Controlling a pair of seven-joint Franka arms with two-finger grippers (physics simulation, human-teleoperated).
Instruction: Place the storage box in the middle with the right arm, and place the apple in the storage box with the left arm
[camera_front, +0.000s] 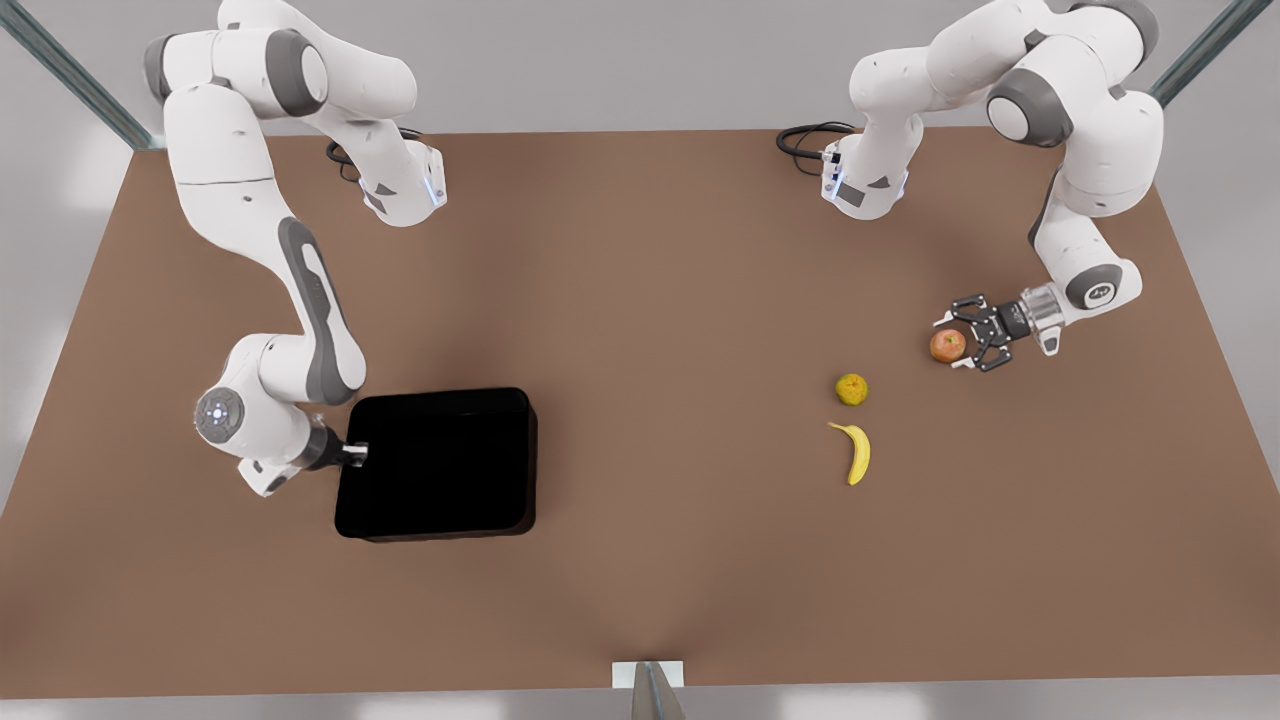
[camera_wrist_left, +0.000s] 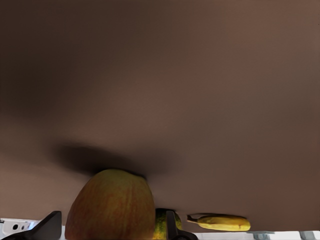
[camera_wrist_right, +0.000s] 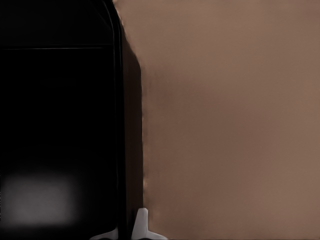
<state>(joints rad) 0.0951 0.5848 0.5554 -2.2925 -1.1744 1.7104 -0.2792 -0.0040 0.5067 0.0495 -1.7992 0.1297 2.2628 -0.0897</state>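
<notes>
Storage box (camera_front: 440, 465) sat on the brown table (camera_front: 640, 300) toward the front view's left, the right gripper (camera_front: 355, 455) at its wall, fingers hidden against the black, so I couldn't tell their spread. At the front view's right, the left gripper (camera_front: 962, 335) stood spread wide around the apple (camera_front: 947, 345), not closed on it, with a bumpy yellow fruit (camera_front: 851, 389) and a banana (camera_front: 856, 452) nearby.

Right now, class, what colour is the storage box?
Matte black; the storage box shows best in the front view.

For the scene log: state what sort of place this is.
Probably a simulated robot test bench, not a home: a bare brown table in a grey room, two white arms fixed at its far edge, and only a black box, an apple, a bumpy yellow fruit, and a banana set out.
</notes>
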